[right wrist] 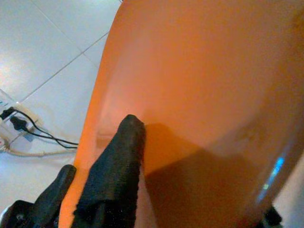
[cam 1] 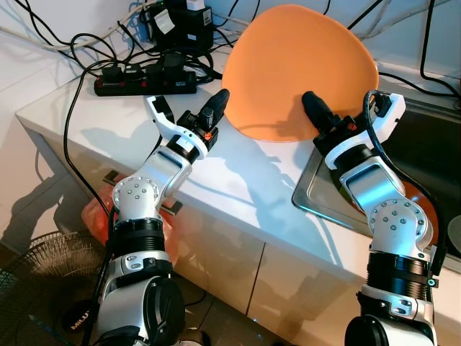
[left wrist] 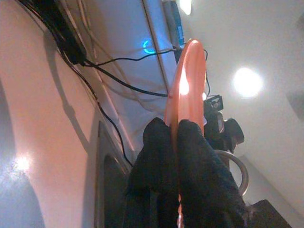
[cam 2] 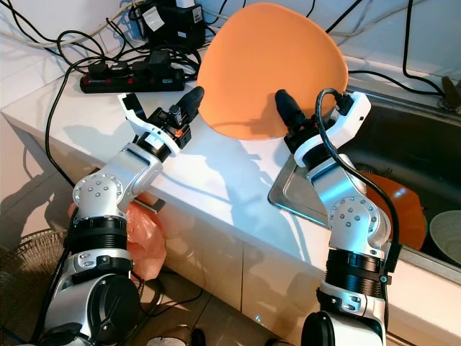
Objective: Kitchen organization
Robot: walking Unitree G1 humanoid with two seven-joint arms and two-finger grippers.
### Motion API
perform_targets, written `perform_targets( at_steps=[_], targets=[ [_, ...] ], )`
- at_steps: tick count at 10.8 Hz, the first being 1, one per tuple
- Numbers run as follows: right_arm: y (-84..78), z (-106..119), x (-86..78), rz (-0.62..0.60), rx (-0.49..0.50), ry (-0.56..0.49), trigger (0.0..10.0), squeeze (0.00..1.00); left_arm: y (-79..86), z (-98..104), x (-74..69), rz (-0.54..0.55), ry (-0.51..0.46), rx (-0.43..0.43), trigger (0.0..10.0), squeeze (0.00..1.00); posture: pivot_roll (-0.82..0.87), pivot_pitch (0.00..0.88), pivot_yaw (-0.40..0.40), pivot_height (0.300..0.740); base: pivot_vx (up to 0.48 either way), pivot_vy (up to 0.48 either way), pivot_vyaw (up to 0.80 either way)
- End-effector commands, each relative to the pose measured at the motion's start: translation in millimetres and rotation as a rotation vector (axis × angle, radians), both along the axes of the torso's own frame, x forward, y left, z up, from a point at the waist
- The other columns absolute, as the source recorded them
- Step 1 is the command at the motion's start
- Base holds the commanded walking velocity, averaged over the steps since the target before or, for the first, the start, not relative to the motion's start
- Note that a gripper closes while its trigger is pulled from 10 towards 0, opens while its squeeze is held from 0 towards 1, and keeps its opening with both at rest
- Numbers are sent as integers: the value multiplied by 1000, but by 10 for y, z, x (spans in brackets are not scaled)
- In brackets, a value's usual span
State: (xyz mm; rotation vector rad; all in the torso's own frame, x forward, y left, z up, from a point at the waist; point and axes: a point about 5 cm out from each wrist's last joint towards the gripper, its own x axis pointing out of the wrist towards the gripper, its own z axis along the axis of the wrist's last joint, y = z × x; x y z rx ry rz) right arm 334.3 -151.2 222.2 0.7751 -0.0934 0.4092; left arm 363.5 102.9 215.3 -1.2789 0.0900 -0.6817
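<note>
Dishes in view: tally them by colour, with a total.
Orange: 2, the big plate held upright over the counter by the left gripper and right gripper, and a plate in the sink.
White: 1, a dish in the sink.
Total: 3

Two silver arms with round black-ringed joints end in white wrists. The left gripper [cam 1: 216, 103] and right gripper [cam 1: 317, 108] have long black fingers; a black cable loops the right wrist.

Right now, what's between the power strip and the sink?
Head views: the orange plate, held tilted by both grippers, above bare white counter.
</note>
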Motion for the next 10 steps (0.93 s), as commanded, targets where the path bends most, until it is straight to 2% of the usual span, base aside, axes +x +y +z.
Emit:
perform_targets(
  at_steps=[1,2,5,9,10],
  targets=[
    [-12,53,23,-22,19,-1,0,0,-2,121,-27,-20,-65,-25,0,0,61,66,34,740,0,0,0],
    [-67,47,33,-54,42,18,0,0,28,122,-22,-10,-66,-24,0,0,61,65,34,740,0,0,0],
    [-89,39,38,-65,67,30,0,0,33,123,-13,-6,-69,-23,0,0,57,61,35,740,0,0,0],
    [-165,53,81,-112,173,62,0,0,41,79,-3,8,-57,-13,0,0,58,58,28,740,0,0,0],
    [-163,59,85,-112,187,65,0,0,17,62,-5,15,-51,16,1176,0,57,57,28,740,0,0,0]
  ],
)
